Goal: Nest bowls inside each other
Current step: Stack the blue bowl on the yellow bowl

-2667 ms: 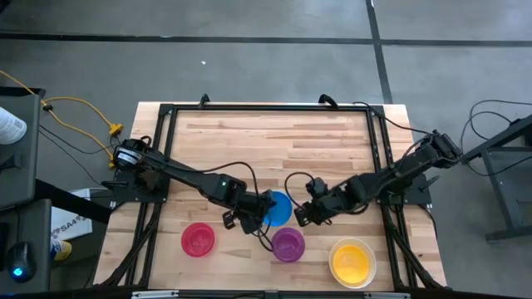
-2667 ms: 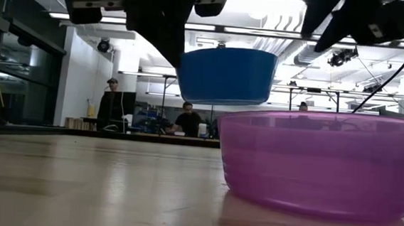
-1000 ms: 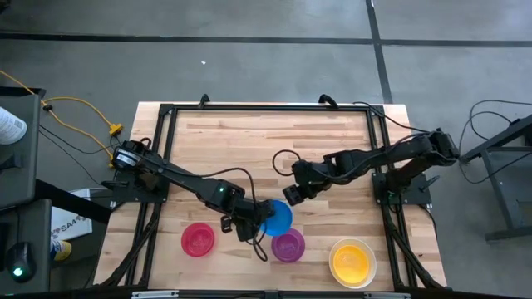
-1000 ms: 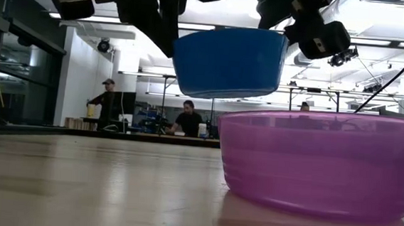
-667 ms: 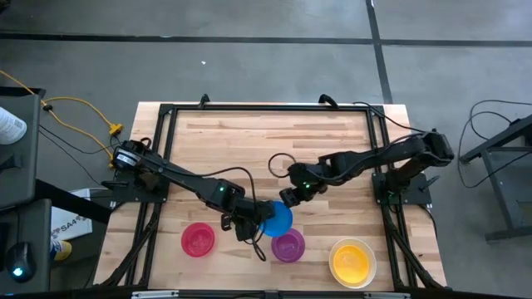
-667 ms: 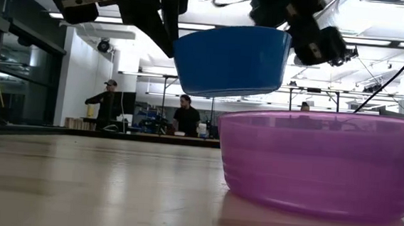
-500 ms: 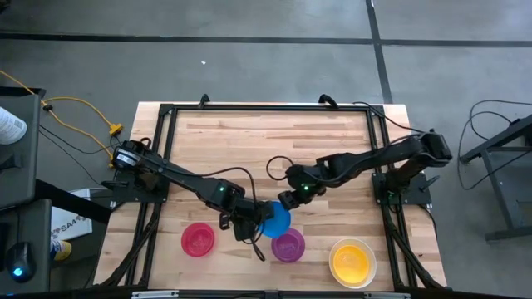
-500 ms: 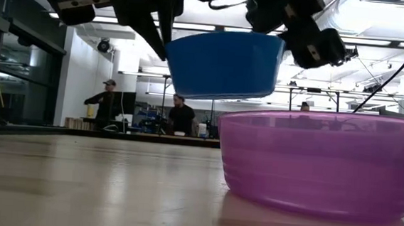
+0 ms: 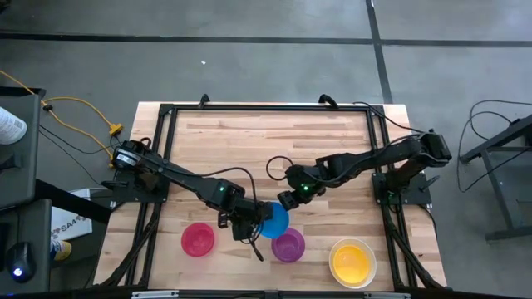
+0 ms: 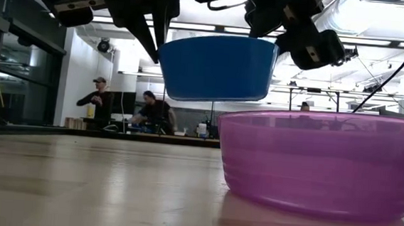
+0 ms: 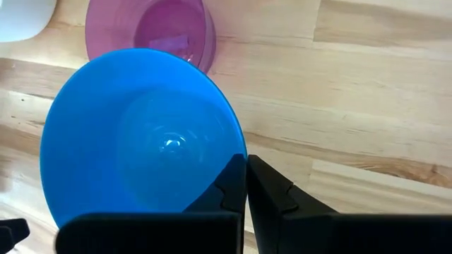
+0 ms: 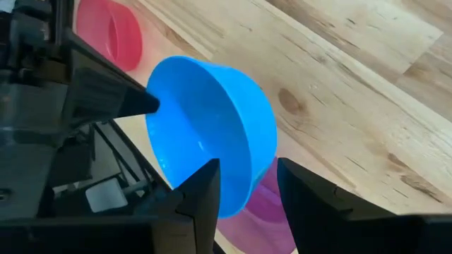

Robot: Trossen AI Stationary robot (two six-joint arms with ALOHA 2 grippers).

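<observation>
Holding the blue bowl (image 9: 273, 219) by its rim, the left gripper (image 9: 252, 224) has its fingers pinched tight on the near edge, bowl lifted clear of the table (image 9: 249, 137). Low view: blue bowl (image 10: 217, 67) hangs in the air, roughly level, above and behind the purple bowl (image 10: 321, 163). From overhead the blue bowl sits just beside the purple bowl (image 9: 288, 244), up and to its left, the two overlapping slightly at the edge.

Left wrist view: blue bowl (image 11: 141, 141) seen from above into its hollow, dark fingers (image 11: 272, 194) closed together on the rim; purple bowl (image 11: 152, 32) on the wood beyond it; edge of a white bowl (image 11: 25, 17) at the corner.

Right gripper (image 9: 285, 199) hovers just beyond the blue bowl's far edge, fingers (image 12: 201, 190) spread apart, gripping nothing. Right wrist view: blue bowl (image 12: 212, 130) tilted toward the camera between the two open fingers' line, not touched; pinkish-red bowl (image 12: 109, 32) behind it.

On the table: pinkish-red bowl (image 9: 198, 239) near the front left, empty and apart from the others, yellow bowl front right, nested inside a larger white bowl.

Background, low view: two people (image 10: 97, 106) standing in the room beyond.
</observation>
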